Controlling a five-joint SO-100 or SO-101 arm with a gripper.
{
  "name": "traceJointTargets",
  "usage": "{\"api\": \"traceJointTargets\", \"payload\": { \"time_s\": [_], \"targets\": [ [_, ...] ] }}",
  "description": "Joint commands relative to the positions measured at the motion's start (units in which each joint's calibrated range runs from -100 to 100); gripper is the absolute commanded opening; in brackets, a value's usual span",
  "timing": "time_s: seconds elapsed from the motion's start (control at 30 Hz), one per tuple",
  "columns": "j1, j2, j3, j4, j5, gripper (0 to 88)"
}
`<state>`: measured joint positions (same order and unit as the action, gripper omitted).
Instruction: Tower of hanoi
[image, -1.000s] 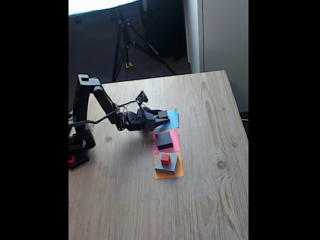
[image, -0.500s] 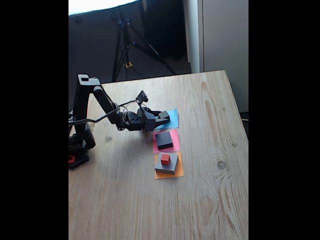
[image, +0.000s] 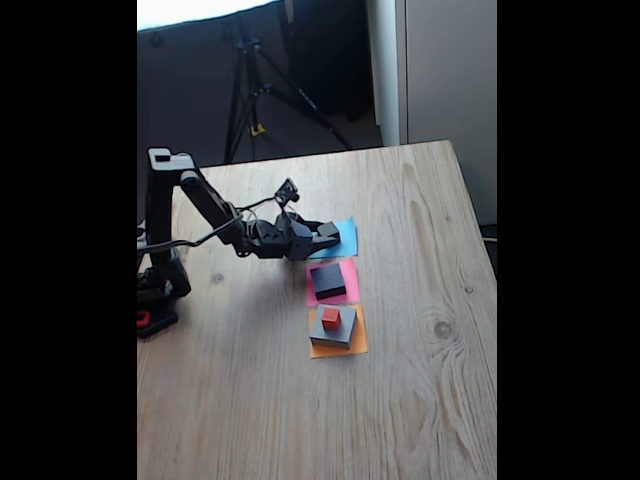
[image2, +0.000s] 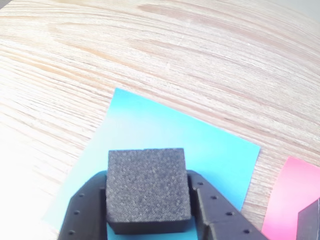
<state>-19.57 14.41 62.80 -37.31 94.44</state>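
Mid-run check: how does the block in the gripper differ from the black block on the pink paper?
The small dark grey block sits between the fingers of the gripper above the blue paper; the black block rests free on the pink paper. In the fixed view, the held one looks smaller and lighter, the other wider and darker. Both are square.

Soft, slightly hazy daylight washes the wooden surface in the fixed view, with a blown-out strip along the top. In the wrist view, glare bleaches the wood left of the tool; grain stays sharp only away from it.
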Motion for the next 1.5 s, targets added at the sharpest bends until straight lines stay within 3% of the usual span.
{"api": "traceJointTargets", "payload": {
  "time_s": [0.0, 0.4, 0.63, 1.1, 1.47],
  "targets": [
    [0.0, -8.0, -0.2, 7.3, -2.6, 7.2],
    [-1.5, -19.7, -4.2, 24.3, -8.7, 6.3],
    [-1.2, -28.0, -13.3, 43.6, -12.8, 6.3],
    [-0.4, -41.8, -36.1, 87.5, -11.3, 6.5],
    [1.9, -45.4, -65.6, 118.0, -9.8, 6.5]
  ]
}}
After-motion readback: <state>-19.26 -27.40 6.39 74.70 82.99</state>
